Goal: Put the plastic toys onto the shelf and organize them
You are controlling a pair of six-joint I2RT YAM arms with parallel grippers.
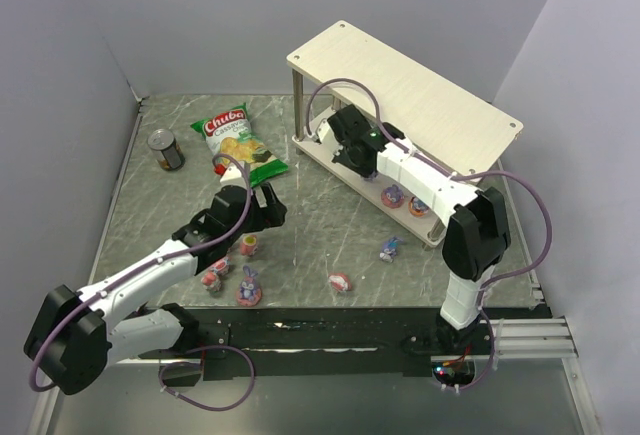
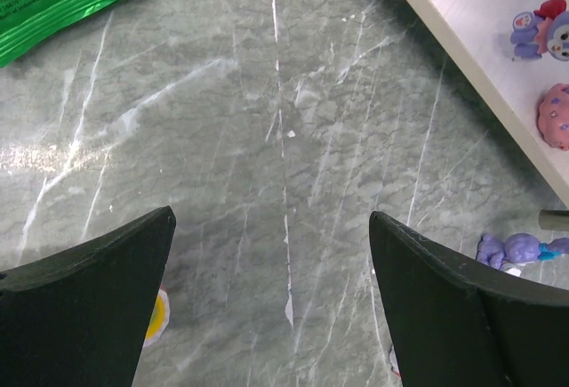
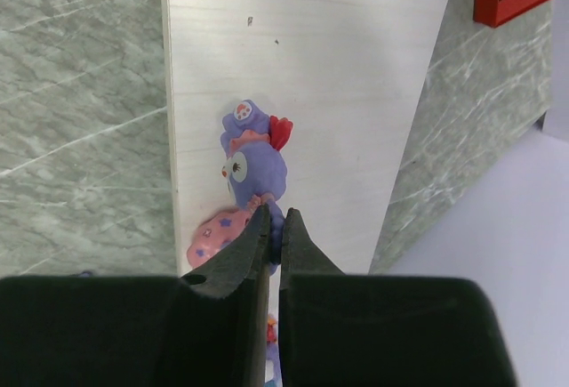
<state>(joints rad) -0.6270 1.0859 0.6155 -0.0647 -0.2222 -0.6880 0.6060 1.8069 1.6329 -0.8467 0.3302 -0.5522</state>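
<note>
1. Partly done, judging by the layout: three plastic toys standing on the lower board (image 3: 311,76) of the shelf (image 1: 430,95), among them a purple toy (image 3: 253,169) and a pink toy (image 3: 212,243) close beside it.
2. Left to place: at least six more on the table (image 1: 330,225), namely a purple figurine (image 1: 390,248) just in front of the shelf, a pink-red one (image 1: 341,281) nearer the bases, and a cluster of four (image 1: 248,290) by the left arm.
3. Right gripper (image 3: 274,220): closed, nothing visible between the fingers, reaching in under the top board, tips right at the purple toy's lower body; contact impossible to tell.
4. Left gripper (image 2: 271,218): spread wide, holding nothing, hovering over bare table, with the cluster close by and the shelf well off to its right.
</note>
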